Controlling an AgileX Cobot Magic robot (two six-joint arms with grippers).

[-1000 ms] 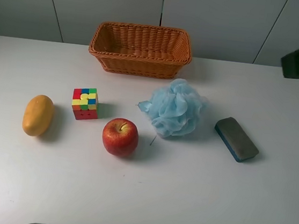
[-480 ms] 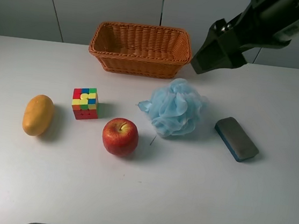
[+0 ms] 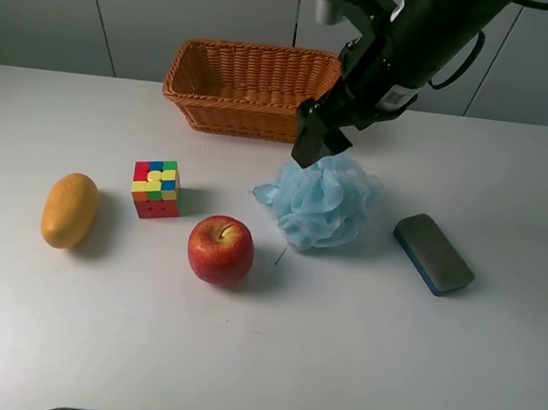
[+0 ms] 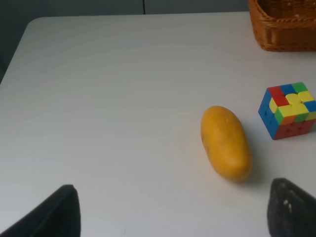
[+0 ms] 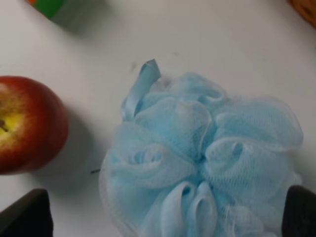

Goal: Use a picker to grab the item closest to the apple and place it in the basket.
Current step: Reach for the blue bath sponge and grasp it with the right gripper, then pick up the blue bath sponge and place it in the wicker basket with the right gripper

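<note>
A red apple [image 3: 220, 249] lies on the white table. A light-blue bath loofah [image 3: 319, 200] sits just right of it, and a colourful puzzle cube [image 3: 156, 189] to its left. The woven basket [image 3: 255, 114] stands at the back. My right gripper [image 3: 312, 145] hovers over the loofah's far edge. In the right wrist view it [image 5: 163, 217] is open, the loofah [image 5: 197, 163] lies between the fingertips and the apple [image 5: 27, 123] beside it. My left gripper [image 4: 177, 212] is open and empty. It is out of the high view.
A yellow mango [image 3: 69, 209] lies at the far left and shows in the left wrist view [image 4: 225, 142]. A grey-and-blue eraser block [image 3: 434, 254] lies right of the loofah. The basket corner [image 4: 286, 29] shows in the left wrist view.
My right arm has swung in from the upper right, leftward and down, and now hangs over the loofah. The objects have not moved.
</note>
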